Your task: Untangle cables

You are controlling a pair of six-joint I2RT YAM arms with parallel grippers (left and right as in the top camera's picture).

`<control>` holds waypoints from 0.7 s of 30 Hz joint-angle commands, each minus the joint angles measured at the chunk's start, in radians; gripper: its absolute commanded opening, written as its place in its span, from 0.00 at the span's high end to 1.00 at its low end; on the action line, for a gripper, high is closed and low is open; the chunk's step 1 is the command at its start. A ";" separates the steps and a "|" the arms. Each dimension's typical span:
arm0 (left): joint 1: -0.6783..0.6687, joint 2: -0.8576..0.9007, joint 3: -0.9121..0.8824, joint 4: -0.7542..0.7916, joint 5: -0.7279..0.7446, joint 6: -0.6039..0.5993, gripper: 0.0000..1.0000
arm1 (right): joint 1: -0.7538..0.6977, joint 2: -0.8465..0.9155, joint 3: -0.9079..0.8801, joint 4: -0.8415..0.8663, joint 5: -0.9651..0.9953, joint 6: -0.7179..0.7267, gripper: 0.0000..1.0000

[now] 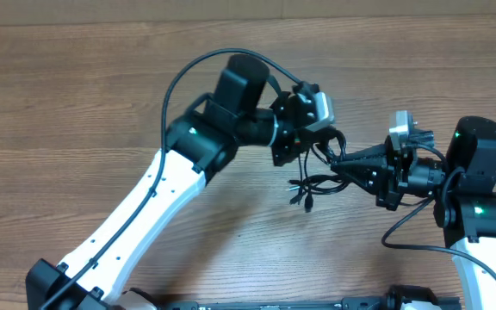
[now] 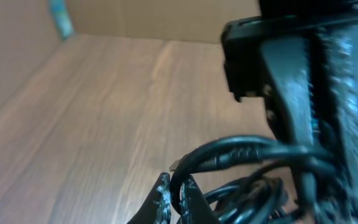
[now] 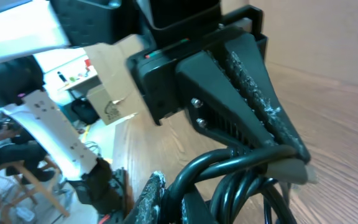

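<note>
The cables [image 1: 311, 182] are a small bundle of thin black loops hanging between my two grippers over the wooden table [image 1: 76, 103], with plug ends dangling at the lower left. My left gripper [image 1: 324, 153] reaches in from the upper left and is shut on one strand. My right gripper [image 1: 337, 162] comes in from the right and is shut on another loop. In the left wrist view the fingers [image 2: 164, 198] pinch a cable loop [image 2: 241, 151]. Seen from the right wrist, that gripper's fingers [image 3: 155, 194] clamp a cable [image 3: 241, 167], and the left gripper's fingers [image 3: 253, 93] pinch the same bundle just above.
The two grippers' tips nearly touch over the table's middle right. A thicker black arm cable [image 1: 179, 76] arcs over the left arm. Beyond the table edge stand a cardboard box [image 3: 114, 93] and room clutter.
</note>
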 commanded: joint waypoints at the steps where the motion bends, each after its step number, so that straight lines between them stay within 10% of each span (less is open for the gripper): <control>1: 0.080 0.031 0.005 -0.019 0.169 0.124 0.96 | 0.016 -0.032 0.015 0.002 -0.150 -0.005 0.96; 21: 0.202 0.031 0.005 -0.032 0.355 0.134 0.96 | 0.018 -0.062 0.015 -0.017 -0.150 -0.002 0.96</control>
